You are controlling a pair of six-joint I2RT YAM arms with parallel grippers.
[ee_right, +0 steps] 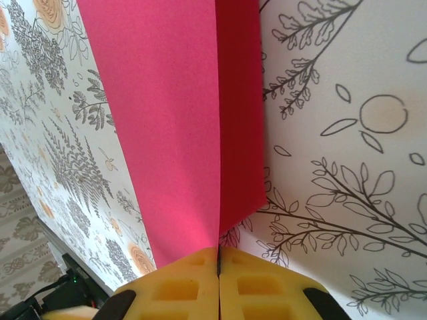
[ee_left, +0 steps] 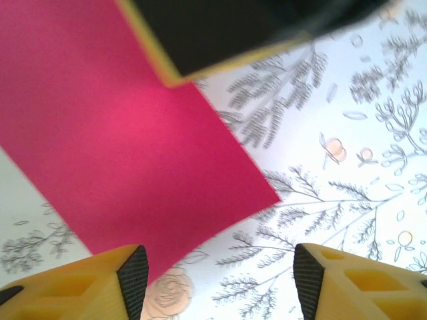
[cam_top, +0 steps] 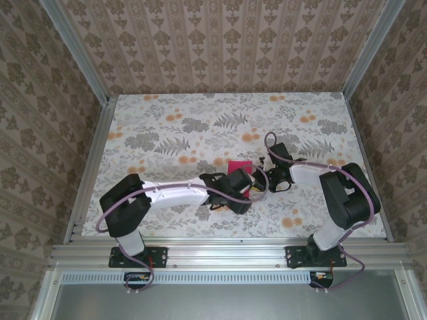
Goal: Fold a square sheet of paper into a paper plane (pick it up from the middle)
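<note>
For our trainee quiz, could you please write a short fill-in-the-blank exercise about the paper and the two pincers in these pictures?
1. The right pincer is ____ on the magenta sheet of paper.
2. The left pincer stands ____, with nothing between its fingers.
3. The tablecloth is printed with grey ferns and ____ flowers.
Missing words: shut; open; orange.

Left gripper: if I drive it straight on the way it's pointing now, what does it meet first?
Probably the square sheet of paper: its edge runs across just ahead of the open left gripper, with the tablecloth beyond. Depth is unclear, so it may reach the cloth first.
</note>
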